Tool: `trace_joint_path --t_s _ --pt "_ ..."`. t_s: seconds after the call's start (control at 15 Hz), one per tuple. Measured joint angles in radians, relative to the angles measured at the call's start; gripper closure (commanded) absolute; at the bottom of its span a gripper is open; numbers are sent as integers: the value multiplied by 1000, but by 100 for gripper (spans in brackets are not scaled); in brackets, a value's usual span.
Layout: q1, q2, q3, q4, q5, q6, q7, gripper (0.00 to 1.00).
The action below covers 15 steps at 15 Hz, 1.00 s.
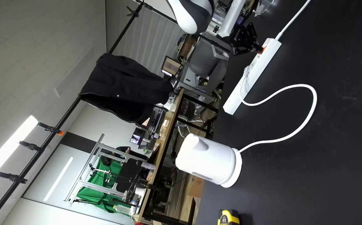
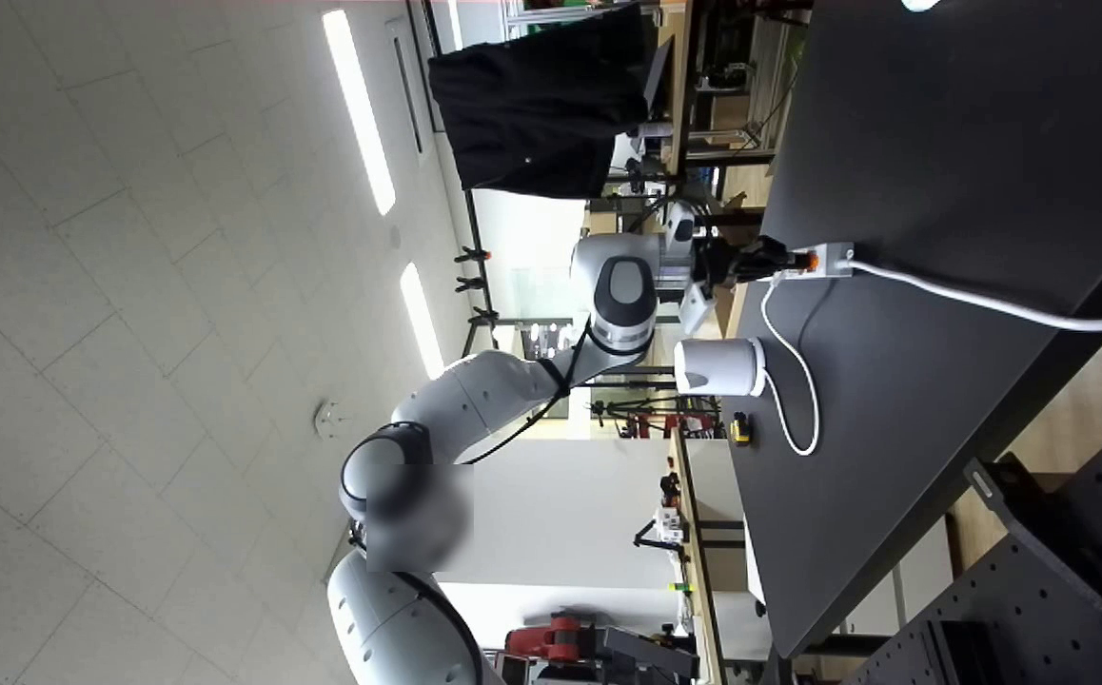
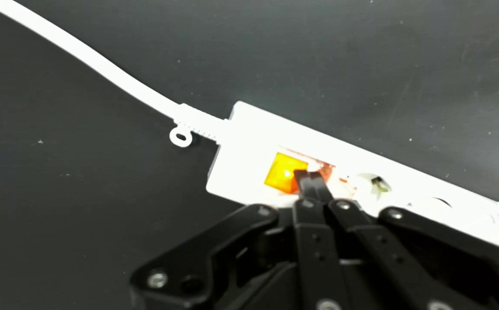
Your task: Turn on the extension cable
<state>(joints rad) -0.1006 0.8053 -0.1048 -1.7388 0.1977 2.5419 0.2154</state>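
Note:
The extension cable is a long white power strip on the black table, seen in both exterior views (image 1: 261, 65) (image 2: 835, 257) and in the wrist view (image 3: 249, 148). Its switch (image 3: 282, 172) near the cord end glows yellow-orange; the glow also shows in both exterior views (image 1: 263, 49) (image 2: 811, 263). My gripper (image 3: 309, 173) is shut, with its fingertips together and nothing between them. The tips point down onto the switch and appear to touch it, hiding part of its socket-side half. The gripper shows at the strip in both exterior views (image 1: 258, 48) (image 2: 792, 260).
A white kettle-like jug (image 1: 210, 159) stands beyond the strip's far end. Its white cord (image 1: 312, 106) loops over the table to a plug (image 1: 246, 71) in the strip. The strip's own cord (image 1: 293, 20) runs off its switch end. A yellow-black tape measure (image 1: 228, 217) lies past the jug.

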Motion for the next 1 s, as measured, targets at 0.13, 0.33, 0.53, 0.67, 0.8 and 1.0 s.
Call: trace_joint_path --t_s 0.13,0.33,0.53,0.67,0.8,1.0 --pt "0 1 0 0 0 2 0 100" --pt "0 1 0 0 0 2 0 100" --pt "4 1 -3 -2 -1 7 2 100" --pt "18 -2 -14 -16 -2 31 8 100" --pt "45 -8 -35 -45 -5 83 27 100" --pt "114 -21 -87 -111 -42 195 80 100"
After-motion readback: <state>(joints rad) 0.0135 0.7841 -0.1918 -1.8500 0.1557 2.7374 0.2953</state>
